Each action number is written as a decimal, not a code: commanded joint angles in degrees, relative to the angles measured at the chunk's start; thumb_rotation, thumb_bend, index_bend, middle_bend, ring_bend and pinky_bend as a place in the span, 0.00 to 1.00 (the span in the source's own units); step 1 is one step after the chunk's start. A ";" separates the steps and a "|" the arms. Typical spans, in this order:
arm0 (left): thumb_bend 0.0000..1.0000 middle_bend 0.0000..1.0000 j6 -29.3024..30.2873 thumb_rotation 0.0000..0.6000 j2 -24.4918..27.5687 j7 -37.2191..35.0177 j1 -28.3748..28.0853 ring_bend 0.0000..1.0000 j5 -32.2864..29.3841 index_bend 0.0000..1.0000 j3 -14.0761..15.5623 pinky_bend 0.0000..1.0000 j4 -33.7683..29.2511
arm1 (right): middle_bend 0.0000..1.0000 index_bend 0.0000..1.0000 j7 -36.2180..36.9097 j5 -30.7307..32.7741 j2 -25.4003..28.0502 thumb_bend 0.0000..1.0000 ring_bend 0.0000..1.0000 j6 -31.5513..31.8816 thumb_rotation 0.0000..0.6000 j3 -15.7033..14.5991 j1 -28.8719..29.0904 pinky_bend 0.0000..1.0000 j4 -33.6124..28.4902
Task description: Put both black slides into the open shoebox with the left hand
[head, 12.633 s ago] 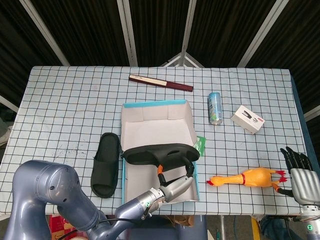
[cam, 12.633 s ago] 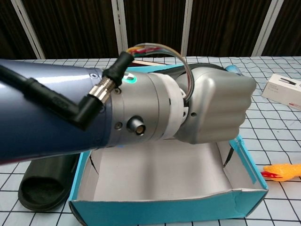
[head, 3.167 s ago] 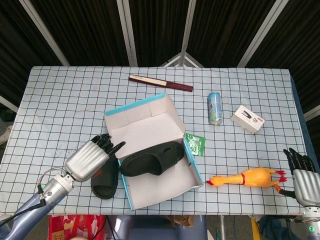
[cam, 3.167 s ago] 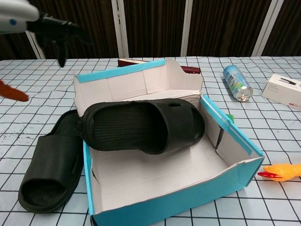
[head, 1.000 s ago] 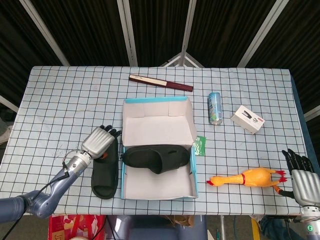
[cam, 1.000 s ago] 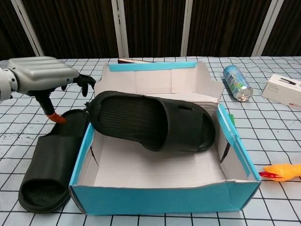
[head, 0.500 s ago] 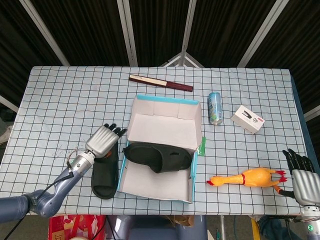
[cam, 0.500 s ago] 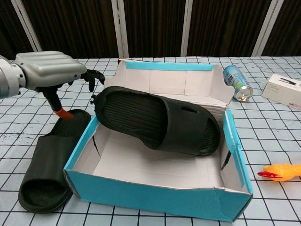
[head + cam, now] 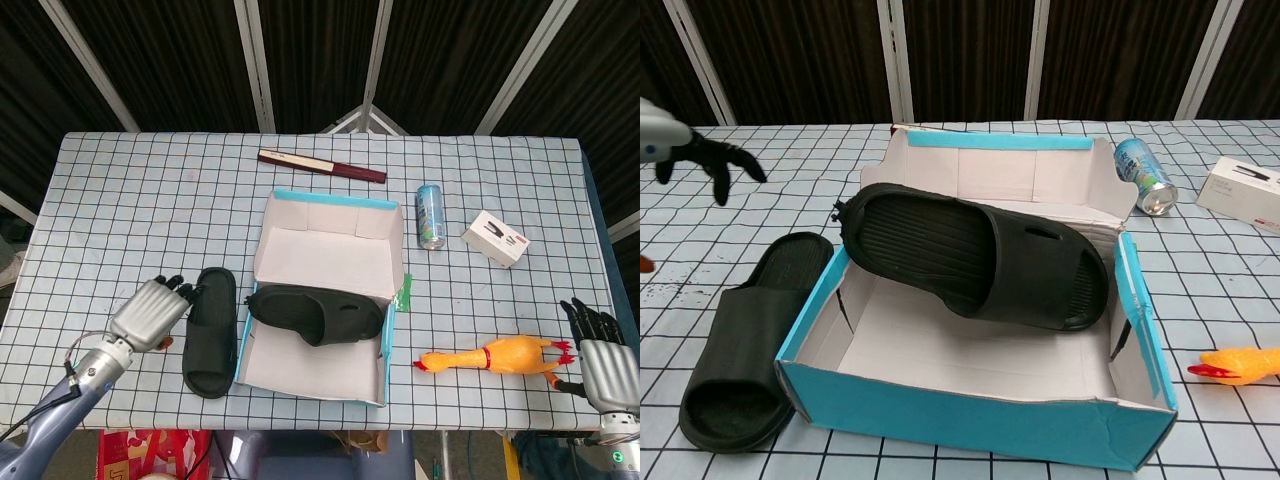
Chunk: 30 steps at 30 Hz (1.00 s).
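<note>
**A:** Since half a second ago the left robot hand [image 9: 152,312] has pulled back toward the table's left edge. It was over the heel end of the loose slide [image 9: 210,330]; now it sits just beside it, not touching. Fingers spread, holding nothing. Shoebox [image 9: 309,381] hasn't shifted in that half second.

**B:** So no grasp on the second one?

**A:** None. That slide lies flat on the table [image 9: 120,200], just left of the box's left wall, near the front edge. My read: the reach was broken off, so a fresh approach is needed.

**B:** And the first?

**A:** The slide in the box [image 9: 316,311] lies crosswise, propped high, its ends resting near the side walls instead of flat on the floor. Counts as in, but it eats room for the second.

**B:** Right robot hand [image 9: 600,358]?

**A:** Parked at the front right corner, fingers apart, empty.

**B:** Counts?

**A:** Two black slides, one shoebox. Also one can [image 9: 430,215], one rubber chicken [image 9: 490,356], one small white box [image 9: 495,238], one long dark red item [image 9: 320,165] near the back edge, one green packet [image 9: 403,292] touching the box's right side.

**B:** Progress?

**A:** Half done, I'd say.
</note>
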 commanded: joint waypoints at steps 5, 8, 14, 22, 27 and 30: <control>0.13 0.29 4.56 1.00 -1.50 -1.70 6.40 0.22 6.05 0.12 3.92 0.36 1.18 | 0.05 0.00 0.30 -0.25 0.04 0.16 0.09 -0.04 1.00 -0.10 0.01 0.07 0.09; 0.13 0.28 6.93 1.00 -4.45 -2.41 8.86 0.22 9.23 0.13 4.42 0.36 4.80 | 0.05 0.00 0.31 -0.46 0.09 0.16 0.09 0.11 1.00 -0.18 -0.05 0.07 -0.06; 0.13 0.28 11.02 1.00 -11.25 -3.52 12.25 0.22 14.40 0.12 3.70 0.36 13.46 | 0.05 0.00 0.67 -0.43 0.16 0.16 0.09 0.01 1.00 -0.22 -0.08 0.07 0.09; 0.08 0.26 9.78 0.94 -15.90 -8.29 13.68 0.21 18.69 0.10 3.98 0.36 19.80 | 0.05 0.00 0.63 -0.56 0.20 0.16 0.09 -0.12 1.00 -0.34 -0.04 0.07 -0.07; 0.06 0.22 9.29 0.61 -16.40 -11.58 14.17 0.19 21.63 0.07 4.46 0.35 20.58 | 0.05 0.00 0.69 -0.57 0.25 0.16 0.09 -0.18 1.00 -0.29 0.03 0.07 -0.10; 0.04 0.19 9.96 0.52 -16.27 -12.34 14.76 0.16 22.37 0.02 4.33 0.32 20.45 | 0.05 0.00 0.71 -0.67 0.24 0.16 0.09 -0.15 1.00 -0.33 0.03 0.07 -0.06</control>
